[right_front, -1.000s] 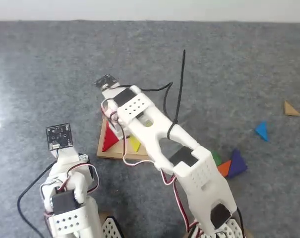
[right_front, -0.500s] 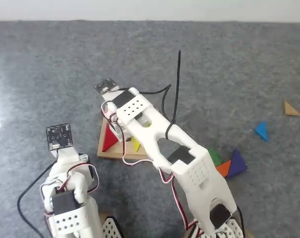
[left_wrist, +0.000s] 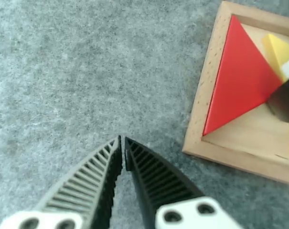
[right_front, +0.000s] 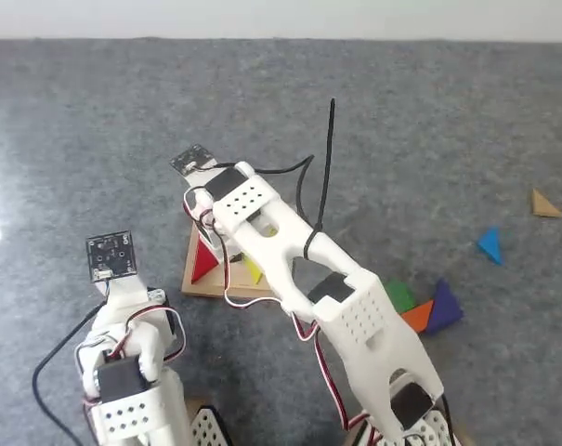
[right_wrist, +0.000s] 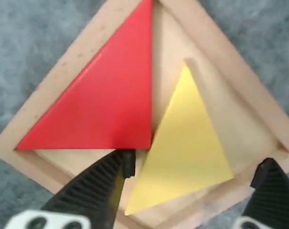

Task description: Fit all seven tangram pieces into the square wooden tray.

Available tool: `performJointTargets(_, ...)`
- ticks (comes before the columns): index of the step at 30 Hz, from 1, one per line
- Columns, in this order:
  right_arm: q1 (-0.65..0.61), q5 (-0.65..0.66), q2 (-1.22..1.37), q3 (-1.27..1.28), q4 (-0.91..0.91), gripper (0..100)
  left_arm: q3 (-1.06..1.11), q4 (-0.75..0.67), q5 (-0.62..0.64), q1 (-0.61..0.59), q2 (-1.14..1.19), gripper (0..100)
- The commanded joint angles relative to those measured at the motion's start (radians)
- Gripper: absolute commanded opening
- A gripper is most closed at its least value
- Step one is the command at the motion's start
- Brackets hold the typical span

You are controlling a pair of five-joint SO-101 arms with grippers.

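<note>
**Square up the yellow triangle without nudging the red one**

In the high view the square wooden tray (right_front: 195,283) lies left of centre, largely beneath the right arm. The right gripper (right_wrist: 197,167) hangs directly over it with its jaws spread wide and nothing between them gripped. The yellow triangle (right_wrist: 182,143) lies inside the tray between those jaws. The red triangle (right_wrist: 101,105) sits with its long side flush along one tray wall. The yellow piece looks askew: its long edge runs beside the red piece's short side at an angle, and none of its edges meets a wall.

The step in hand appears to be seating this yellow piece. One fingertip (right_wrist: 127,167) stands just at the red triangle's corner, so closing there risks shoving the seated piece. A better approach is to take the yellow triangle across two free edges, turn it until an edge lies parallel to a wall, then lower it flat before letting go. A corner riding up on the red piece or the rim is the likely fault.

The left gripper (left_wrist: 123,142) is closed on nothing over the grey mat (right_front: 401,121), just beside the tray, and is best kept clear.

Five pieces wait on the mat:
- The green piece (right_front: 399,295), orange piece (right_front: 418,316) and purple piece (right_front: 445,305) are clustered at lower right.
- The blue piece (right_front: 489,244) and tan piece (right_front: 543,203) lie farther right.
</note>
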Motion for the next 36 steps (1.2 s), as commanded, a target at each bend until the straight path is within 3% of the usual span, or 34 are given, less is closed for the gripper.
performJointTargets(1,-0.008,-0.008,0.008,-0.038,0.012,39.0,-0.007,0.008,-0.005,-0.002,-0.017,1)
performJointTargets(13,-0.068,-0.068,0.008,-0.038,0.028,39.0,-0.007,0.008,-0.005,-0.002,-0.017,1)
performJointTargets(23,-0.045,-0.305,0.01,-0.038,-0.008,39.0,-0.007,0.008,-0.005,-0.002,-0.017,1)
performJointTargets(26,-0.045,-0.302,0.005,-0.038,-0.035,39.0,-0.007,0.008,-0.005,-0.002,-0.017,1)
performJointTargets(30,-0.041,-0.186,0.004,-0.038,-0.074,38.3,-0.007,0.008,-0.005,-0.002,-0.017,1)
performJointTargets(36,-0.028,-0.063,0.01,-0.077,-0.053,20.8,-0.007,0.008,-0.005,-0.002,-0.017,1)
